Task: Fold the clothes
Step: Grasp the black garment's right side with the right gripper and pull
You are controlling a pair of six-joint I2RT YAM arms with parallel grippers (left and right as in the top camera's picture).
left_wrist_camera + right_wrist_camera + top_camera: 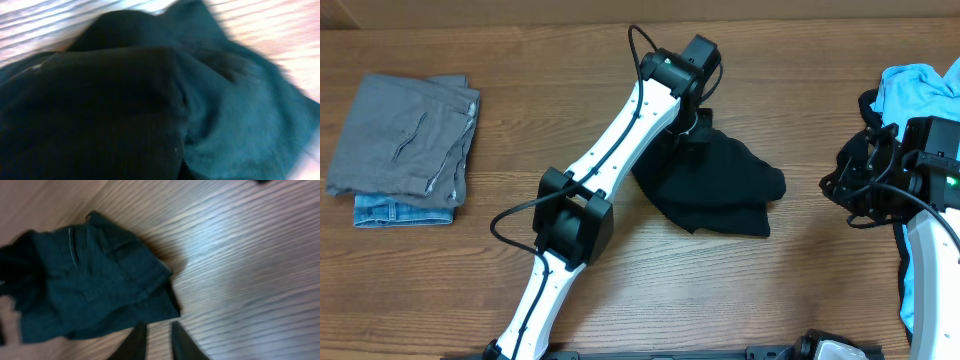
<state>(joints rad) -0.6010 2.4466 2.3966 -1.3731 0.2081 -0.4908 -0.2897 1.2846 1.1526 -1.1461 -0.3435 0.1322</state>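
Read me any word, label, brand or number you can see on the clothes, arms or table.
No readable text in any view.
The black garment, the grey and denim stack and the light blue T-shirt show no print or tag lettering.
Both wrist views are blurred, so any small label there could not be read.

Left claw (695,135) tips hidden in the black garment (720,185); blue T-shirt (920,85) cut off at the right edge.
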